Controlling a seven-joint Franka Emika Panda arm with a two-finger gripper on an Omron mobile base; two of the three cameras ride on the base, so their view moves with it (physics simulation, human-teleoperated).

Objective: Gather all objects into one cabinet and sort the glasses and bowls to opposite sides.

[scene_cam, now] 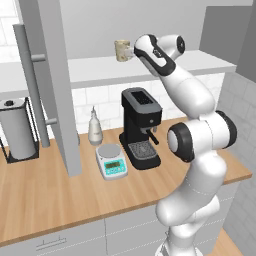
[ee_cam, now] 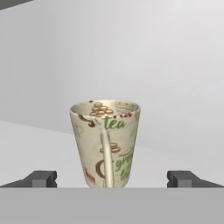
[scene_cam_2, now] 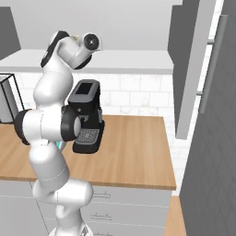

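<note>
Hand view puts the mug (ee_cam: 105,144) dead ahead of our tool (ee_cam: 112,178), upright on the pale shelf (ee_cam: 35,144) with its handle turned toward us, centred between fingertips (ee_cam: 41,178) that stand wide apart and hold nothing, so we judge a straight advance should bracket it.

I see even, bright, diffuse light with no glare; soft shadows sit under the coffee machine (scene_cam: 141,127) on the surface (scene_cam: 45,200). All three feeds look slightly soft.
</note>
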